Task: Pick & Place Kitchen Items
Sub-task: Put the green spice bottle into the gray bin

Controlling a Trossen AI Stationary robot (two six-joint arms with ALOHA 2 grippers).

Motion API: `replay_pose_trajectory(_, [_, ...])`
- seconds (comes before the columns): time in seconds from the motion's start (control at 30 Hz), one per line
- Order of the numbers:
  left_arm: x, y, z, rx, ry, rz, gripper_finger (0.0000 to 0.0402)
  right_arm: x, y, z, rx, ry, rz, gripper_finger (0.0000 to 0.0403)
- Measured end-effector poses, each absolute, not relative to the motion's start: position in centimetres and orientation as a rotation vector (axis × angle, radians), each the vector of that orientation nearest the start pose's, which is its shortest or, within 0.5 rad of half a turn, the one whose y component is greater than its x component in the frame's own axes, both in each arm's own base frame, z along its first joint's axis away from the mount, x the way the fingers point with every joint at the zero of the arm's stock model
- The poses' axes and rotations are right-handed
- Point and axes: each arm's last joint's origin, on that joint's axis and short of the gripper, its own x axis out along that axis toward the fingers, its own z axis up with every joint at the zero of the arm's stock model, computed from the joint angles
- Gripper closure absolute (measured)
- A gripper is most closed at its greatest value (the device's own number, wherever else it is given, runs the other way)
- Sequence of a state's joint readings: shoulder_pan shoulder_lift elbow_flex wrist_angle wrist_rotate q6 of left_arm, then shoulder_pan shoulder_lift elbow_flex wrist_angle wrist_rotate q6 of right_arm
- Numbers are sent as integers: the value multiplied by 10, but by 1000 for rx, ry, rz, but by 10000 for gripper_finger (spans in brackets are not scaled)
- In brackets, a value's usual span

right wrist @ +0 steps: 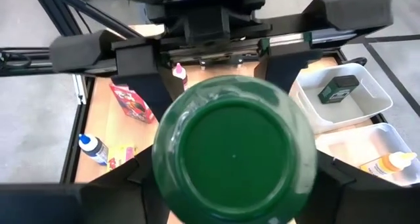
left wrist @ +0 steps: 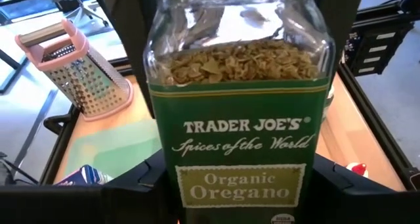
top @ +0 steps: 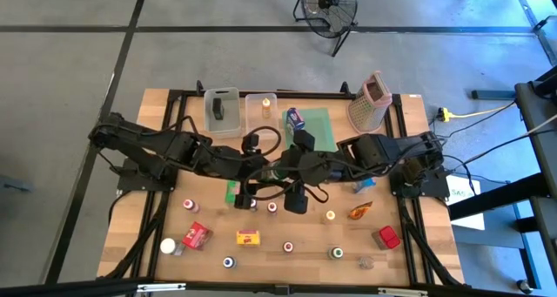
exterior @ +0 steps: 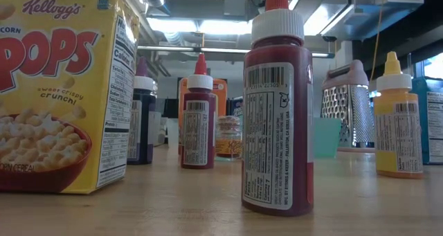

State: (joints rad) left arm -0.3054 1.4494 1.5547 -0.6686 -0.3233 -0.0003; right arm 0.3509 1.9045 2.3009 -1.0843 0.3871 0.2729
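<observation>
The oregano jar [left wrist: 239, 119] is clear glass with squared shoulders, filled near its neck with flaky dried leaf, wearing a green paper label and a smooth round green lid [right wrist: 234, 147]. It hangs over the middle of the counter [top: 287, 266], where both arms meet. The left hand [left wrist: 239, 184] has its dark padded fingers closed against the jar's two sides, low on the label. The right hand [right wrist: 234, 184] faces the lid end-on, its fingers close at either side of the lid's rim, but I cannot tell whether they press on it.

Behind, a flat green tray [top: 320, 127] lies on the pale wooden counter, with a blue carton [top: 296, 118] at its edge. Two clear plastic bins [top: 222, 112] stand beside it, one holding a small dark green tin [right wrist: 338, 89], the other a squeeze bottle [right wrist: 387, 163]. The metal box grater [left wrist: 75, 73], tapered, perforated and trimmed in pink, stands at the far right corner. Small capped bottles [top: 287, 246] and a yellow cereal box [top: 250, 238] dot the near side.
</observation>
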Motion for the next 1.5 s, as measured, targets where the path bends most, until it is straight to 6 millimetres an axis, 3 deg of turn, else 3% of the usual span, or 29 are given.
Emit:
replay_pose_trajectory(0.2, [294,-83,401,181,534,19,201,361,124,443,-4,619,-152,139])
replay_pose_trajectory(0.37, [284,-79,410,183,505,55,201,344,134,453,-70,596,-164,128])
replay_pose_trajectory(0.57, [260,-73,444,97,307,7,201,316,144,477,-96,471,-227,126])
replay_pose_trajectory(0.77, [254,-73,475,27,41,-66,201,318,157,502,-167,246,-247,126])
replay_pose_trajectory(1.03, [264,-82,474,96,-3,-88,201,322,159,526,-144,37,-236,126])
replay_pose_trajectory(1.5, [261,-87,479,136,-50,-44,201,326,159,525,-157,35,-185,126])
